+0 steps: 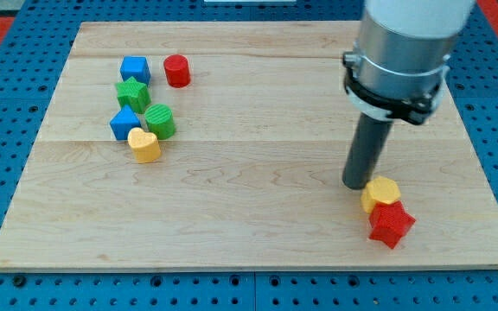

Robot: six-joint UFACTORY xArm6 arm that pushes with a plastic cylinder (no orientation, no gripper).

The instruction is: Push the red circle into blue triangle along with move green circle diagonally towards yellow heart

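The red circle [176, 70] stands near the view's top left, just right of a blue cube [134, 69]. The blue triangle [124, 123] lies lower in the same cluster. The green circle [160, 121] touches its right side. The yellow heart [143, 145] sits just below, touching both the blue triangle and the green circle. My tip [356, 183] is far off at the view's right, touching the upper left edge of a yellow hexagon [379, 194].
A green star [132, 92] sits between the blue cube and the blue triangle. A red star [391, 224] lies against the yellow hexagon's lower right. The wooden board [258, 130] ends close below these two blocks.
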